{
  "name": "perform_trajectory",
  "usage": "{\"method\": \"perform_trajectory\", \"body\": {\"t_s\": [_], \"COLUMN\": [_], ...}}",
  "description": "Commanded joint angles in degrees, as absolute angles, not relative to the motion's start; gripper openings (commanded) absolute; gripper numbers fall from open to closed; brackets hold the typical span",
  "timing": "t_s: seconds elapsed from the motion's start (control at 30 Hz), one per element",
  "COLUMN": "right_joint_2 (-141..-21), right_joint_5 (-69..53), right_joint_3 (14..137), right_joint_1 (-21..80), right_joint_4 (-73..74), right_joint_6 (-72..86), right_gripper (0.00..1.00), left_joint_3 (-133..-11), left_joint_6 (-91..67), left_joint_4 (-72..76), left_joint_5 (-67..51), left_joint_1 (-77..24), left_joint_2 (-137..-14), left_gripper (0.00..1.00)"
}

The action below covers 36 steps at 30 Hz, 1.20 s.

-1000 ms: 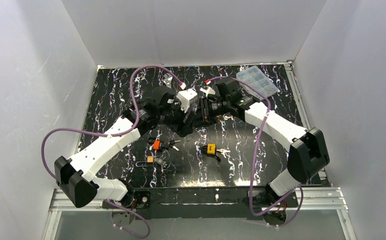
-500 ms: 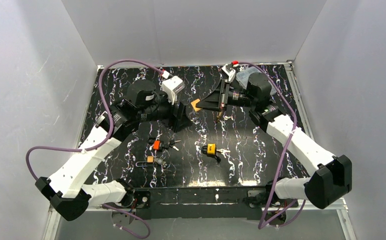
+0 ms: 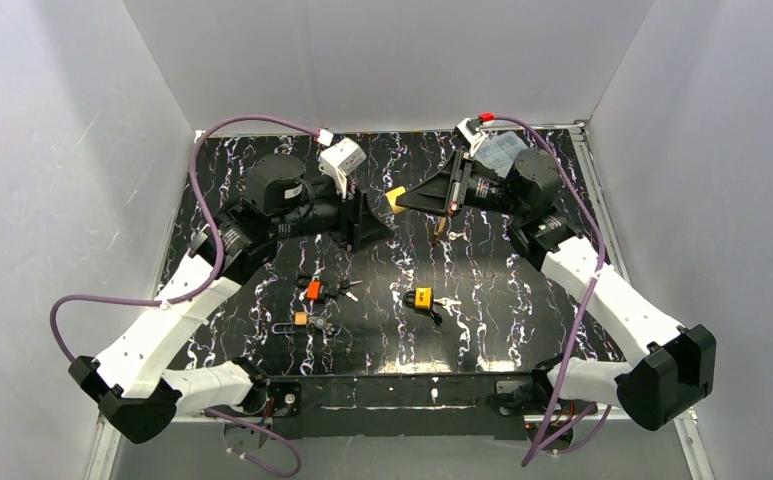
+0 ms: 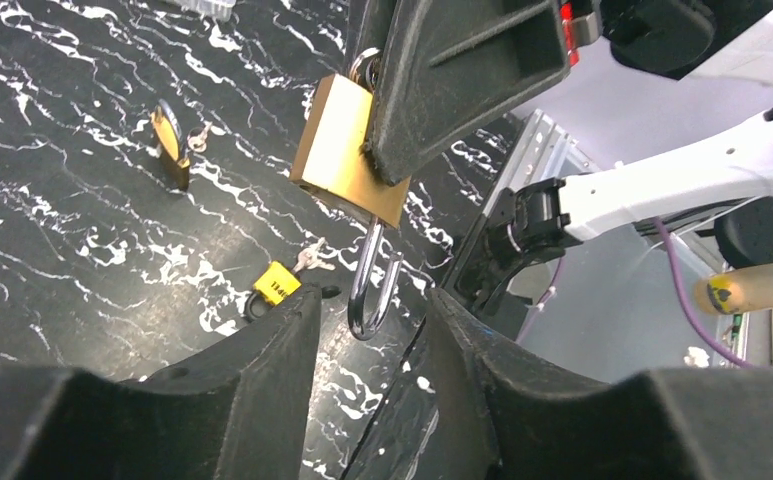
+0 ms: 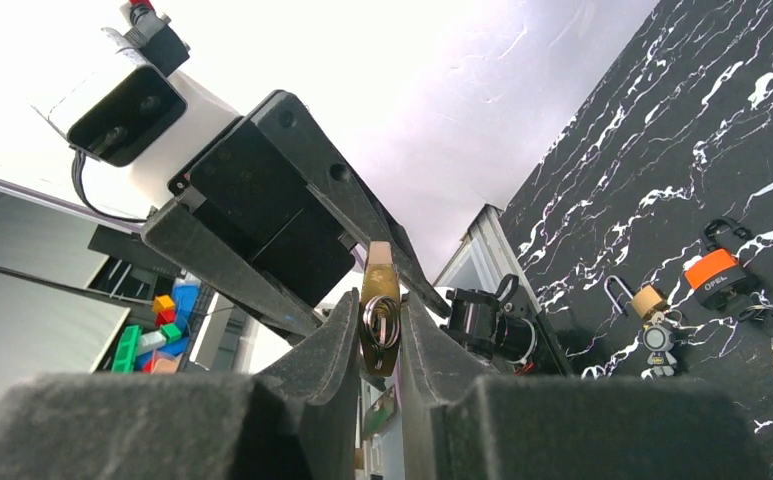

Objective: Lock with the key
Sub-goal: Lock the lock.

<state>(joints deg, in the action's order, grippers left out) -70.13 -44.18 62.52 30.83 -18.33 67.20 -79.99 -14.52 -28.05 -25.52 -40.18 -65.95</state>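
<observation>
My right gripper (image 3: 400, 198) is shut on a brass padlock (image 3: 394, 199) and holds it in the air over the back middle of the table. In the left wrist view the padlock (image 4: 347, 150) sits between the right fingers (image 4: 452, 80), and its steel shackle (image 4: 372, 285) hangs down. The shackle's tip is level with the tips of my open left gripper (image 4: 372, 305), between them and untouched. In the right wrist view a key ring lies on the padlock's end (image 5: 380, 318) between my shut right gripper (image 5: 380, 300). My left gripper (image 3: 370, 226) is a little left of and below the padlock.
On the table lie an orange padlock (image 3: 312, 290), a small tan padlock (image 3: 301, 319), a yellow padlock (image 3: 422, 297) and another brass padlock (image 3: 439, 231) with a loose key (image 3: 454, 236). A clear plastic box (image 3: 507, 150) sits at the back right.
The two grippers, close together a second ago, are still close. The right one has risen with the brass padlock; the left one has risen too.
</observation>
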Motion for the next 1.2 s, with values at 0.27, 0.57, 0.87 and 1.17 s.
{"method": "perform_trajectory", "body": {"t_s": [0.27, 0.57, 0.87, 1.17], "right_joint_2": [-66.0, -64.2, -58.8, -54.2], "right_joint_5": [-41.8, -40.9, -33.6, -42.9], "right_joint_3": [61.2, 60.7, 64.6, 66.9], "right_joint_1": [30.8, 30.9, 30.8, 30.8], "right_joint_4": [-24.2, -20.2, -0.5, -8.8], "right_joint_6": [66.5, 63.5, 43.5, 37.2], "right_gripper": [0.01, 0.01, 0.69, 0.73], "left_joint_3": [-77.3, -77.9, -90.9, -99.7], "left_joint_6": [-23.4, -26.1, -19.2, -16.2], "left_joint_4": [-20.6, -19.4, -33.3, -42.7], "left_joint_5": [-28.8, -28.9, -32.9, -42.3], "left_joint_1": [-38.4, -38.3, -38.4, -38.4], "left_joint_2": [-62.6, -63.5, -65.9, -67.3], "left_gripper": [0.17, 0.00, 0.00, 0.00]}}
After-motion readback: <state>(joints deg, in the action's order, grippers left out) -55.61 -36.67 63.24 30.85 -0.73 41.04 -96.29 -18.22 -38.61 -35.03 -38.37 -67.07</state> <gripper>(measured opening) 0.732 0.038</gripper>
